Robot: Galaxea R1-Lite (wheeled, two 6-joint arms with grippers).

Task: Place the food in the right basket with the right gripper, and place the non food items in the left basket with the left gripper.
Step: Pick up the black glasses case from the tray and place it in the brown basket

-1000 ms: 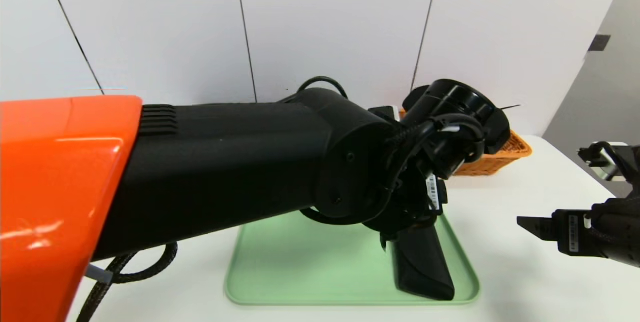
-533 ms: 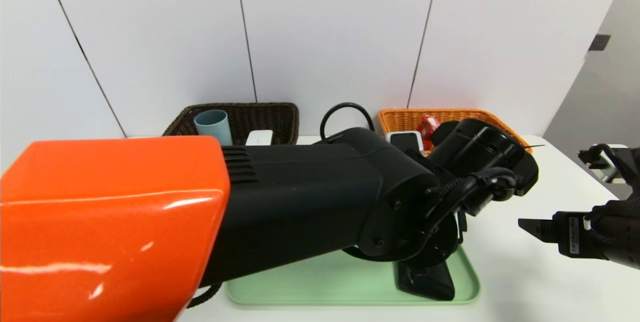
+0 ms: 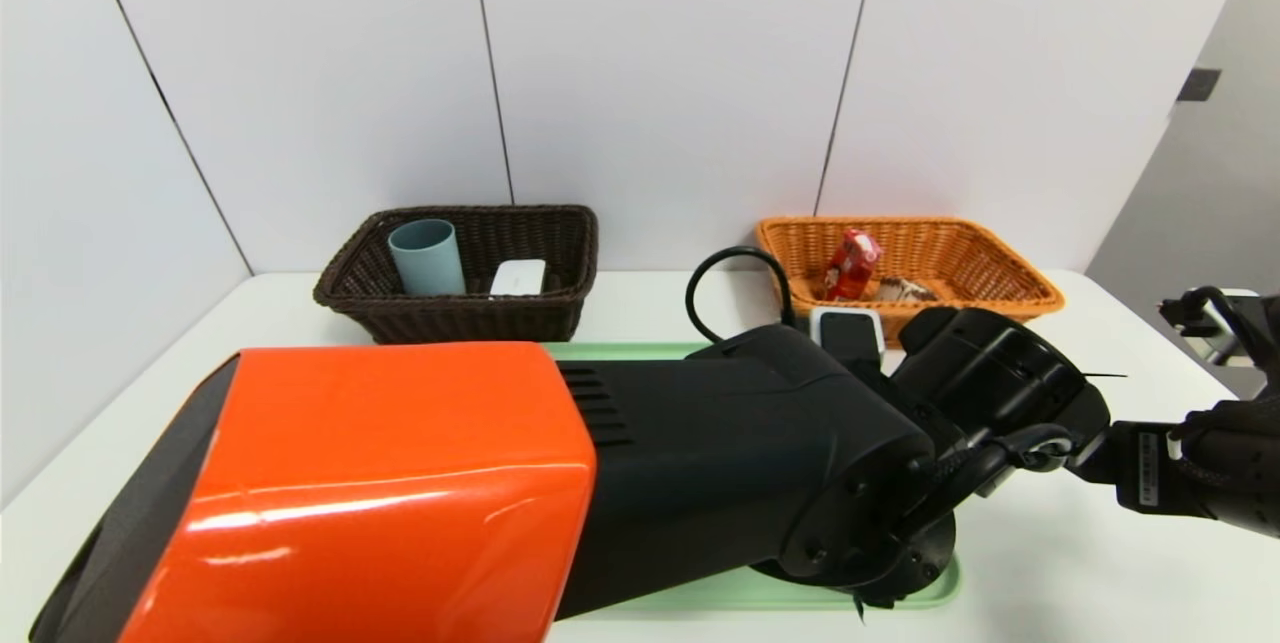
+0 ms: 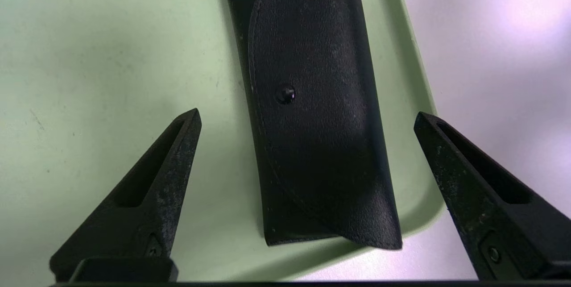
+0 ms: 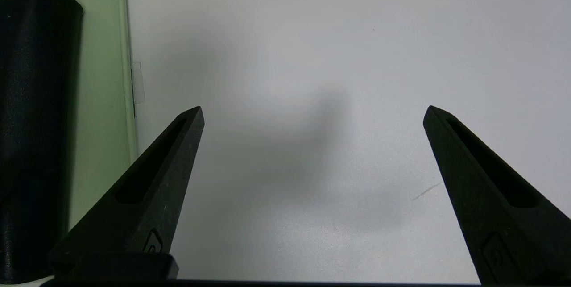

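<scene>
The long black pouch [image 4: 312, 99] lies on the green tray [image 4: 111, 55], one corner over the tray's rim. My left gripper [image 4: 308, 117] hovers open just above it, one finger on each side. In the head view my left arm hides the pouch. The teal cup [image 3: 425, 256] and the white case [image 3: 518, 277] sit in the dark brown basket [image 3: 470, 318]. The red carton [image 3: 850, 263] and the cake wedge [image 3: 905, 290] are in the orange basket [image 3: 1000, 268]. My right gripper [image 5: 312, 113] stands open over bare table beside the tray, holding nothing.
My left arm's orange and black casing [image 3: 400, 493] fills the lower head view and covers most of the tray. The white wall rises right behind both baskets. The right arm [image 3: 1200, 468] rests low at the table's right side.
My left arm has dropped lower and swung toward the front, uncovering both baskets and hiding the pouch in the head view. The right arm has stayed put.
</scene>
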